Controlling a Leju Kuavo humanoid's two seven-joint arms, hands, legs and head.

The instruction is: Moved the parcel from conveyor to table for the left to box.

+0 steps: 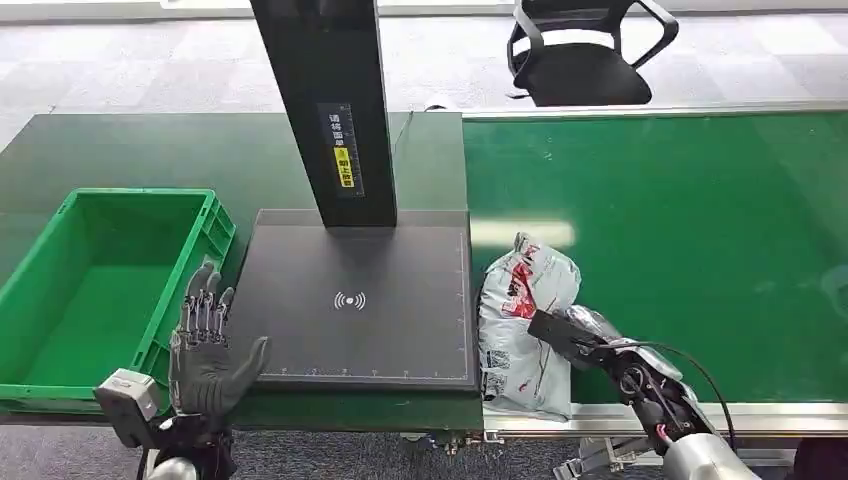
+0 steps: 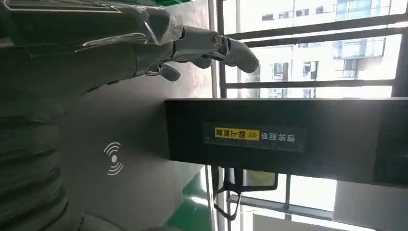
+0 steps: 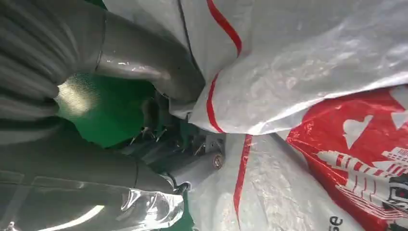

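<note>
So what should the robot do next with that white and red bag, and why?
Probably lift the parcel and carry it left onto the dark scanner plate. The right hand is already on it, it lies on the green conveyor, and the left hand waits open.

A black office chair [image 1: 585, 50] stands beyond the belt — windows [image 2: 308, 43] show behind.

Grey carpet tiles [image 1: 150, 60] at the far side; a black office chair [image 1: 585, 50] far right; bright daylight through tall windows [image 2: 312, 53] with dark frames
</note>
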